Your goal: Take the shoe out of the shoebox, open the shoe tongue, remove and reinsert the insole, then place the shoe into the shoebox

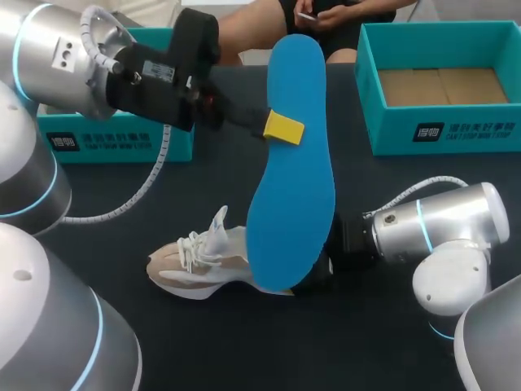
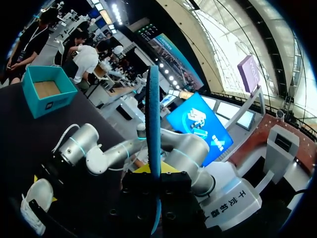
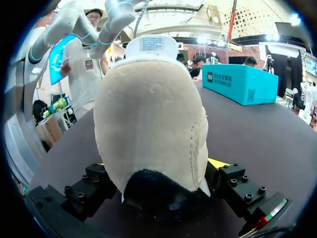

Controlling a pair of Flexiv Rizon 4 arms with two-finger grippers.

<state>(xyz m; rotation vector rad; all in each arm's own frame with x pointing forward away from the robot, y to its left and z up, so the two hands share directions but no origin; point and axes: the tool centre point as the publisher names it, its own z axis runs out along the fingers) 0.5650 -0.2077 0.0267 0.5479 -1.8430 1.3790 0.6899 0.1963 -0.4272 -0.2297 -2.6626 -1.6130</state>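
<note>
black tabletop is carrying one beige shoe [image 1: 199,265], its heel sitting clamped between the two fingers of the right gripper [image 3: 159,171]. one blue insole [image 1: 293,163] is hanging upright above it, pinched flat between the narrowed fingers of the left gripper [image 2: 155,171]. two teal boxes are standing behind, well apart: left shoebox [image 1: 98,142] and right shoebox [image 1: 444,130].

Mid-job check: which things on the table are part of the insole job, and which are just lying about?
Part of the job: insole, held upright in the left gripper; shoe, heel in the right gripper; open box at the table's right.
Lying about: second teal box at the table's left, possibly a lid; cannot tell.
</note>
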